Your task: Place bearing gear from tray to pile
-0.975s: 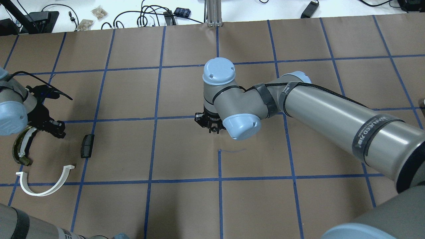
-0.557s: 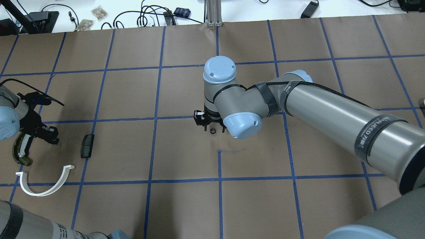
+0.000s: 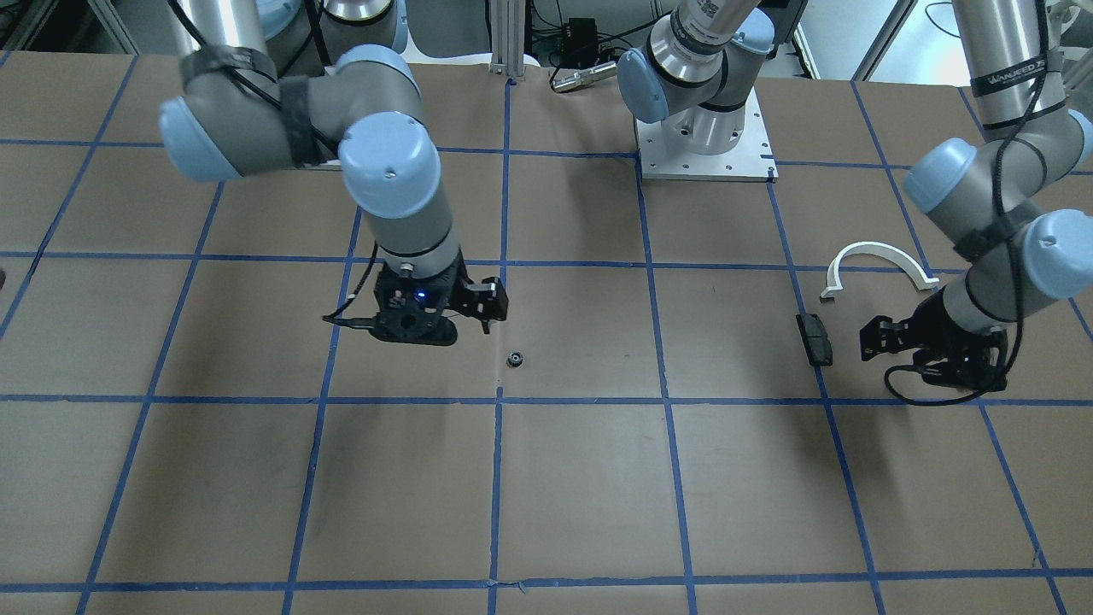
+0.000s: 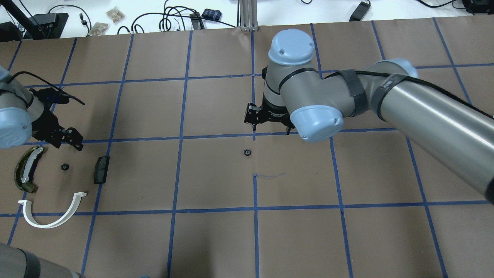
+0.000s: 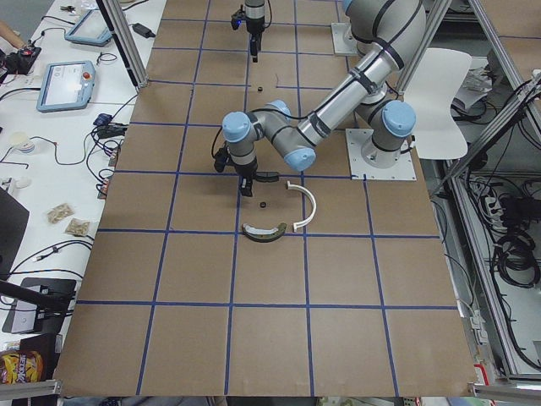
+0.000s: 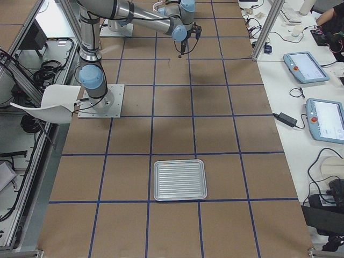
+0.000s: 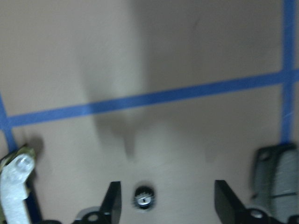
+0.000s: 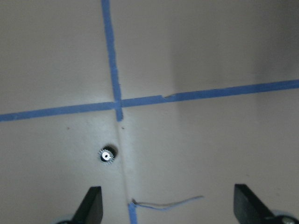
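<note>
A table (image 4: 216, 239) covered in brown paper and marked into squares with blue tape (image 4: 154, 138), seen from above, from the sides and from two wrist cameras. At the robot's left end of the table lies the pile (image 4: 61, 181): an olive-green curved piece (image 4: 24, 172) with a white strip, a small dark block (image 4: 101, 169) and a thin white half-ring (image 4: 52, 216), spread loosely and not touching one another. A small black gear (image 4: 65, 166) lies flat on the paper inside this group, between the curved piece and the dark block and apart from both. The left gripper (image 7: 170, 205) hangs over that gear with its two fingers spread wide and nothing held between them; in its wrist camera the gear shows below the gap, nearer one finger than the other. A second gear (image 4: 247, 152) of the same kind lies alone near the middle of the table, just beside a blue tape line and well apart from the pile. The right gripper (image 8: 170, 207) hovers near it, set off toward the far side of the table, its fingers also wide apart and holding nothing. A ribbed metal tray (image 6: 180, 179) sits flat at the robot's right end of the table, well apart from both grippers
</note>
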Motion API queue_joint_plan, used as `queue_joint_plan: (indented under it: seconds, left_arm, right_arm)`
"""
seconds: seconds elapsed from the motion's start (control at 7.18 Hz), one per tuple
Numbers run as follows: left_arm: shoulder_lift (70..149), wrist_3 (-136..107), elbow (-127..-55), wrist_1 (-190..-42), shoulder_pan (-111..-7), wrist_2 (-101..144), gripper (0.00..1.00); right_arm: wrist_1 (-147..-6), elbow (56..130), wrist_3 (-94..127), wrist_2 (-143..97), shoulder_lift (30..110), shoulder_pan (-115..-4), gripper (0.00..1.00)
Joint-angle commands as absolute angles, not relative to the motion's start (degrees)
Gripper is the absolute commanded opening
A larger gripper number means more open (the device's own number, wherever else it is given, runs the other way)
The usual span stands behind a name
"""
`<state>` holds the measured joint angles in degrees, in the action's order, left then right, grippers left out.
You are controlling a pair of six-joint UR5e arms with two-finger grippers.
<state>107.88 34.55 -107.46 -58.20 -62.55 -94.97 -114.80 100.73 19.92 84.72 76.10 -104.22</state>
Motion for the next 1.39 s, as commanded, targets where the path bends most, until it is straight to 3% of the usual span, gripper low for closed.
queue_joint_plan:
  seconds: [0.0,0.28,0.7,1.25]
  left_arm:
    - [107.8,12.5,-106.3,-58.7,-80.2,-94.7,0.79]
    - [109.6,-10.6,-102.5,-58.6,-94.5,-90.5,0.78]
    - [113.4,-29.0,-100.7,-53.1,-107.5,-83.7,0.78]
    - [117.5,-35.2,-101.3,-51.9,-113.2,-90.9,0.76]
  right_arm:
    - [-102.4,100.6,8.1,87.5,87.1,-94.5,1.00]
    - [-95.1,100.6,2.5,89.7,94.9,-89.6,1.00]
    - [-93.5,100.5,2.6,89.2,96.5,-89.5,1.00]
    - [-93.6,100.7,2.5,89.1,96.0,-88.0,1.00]
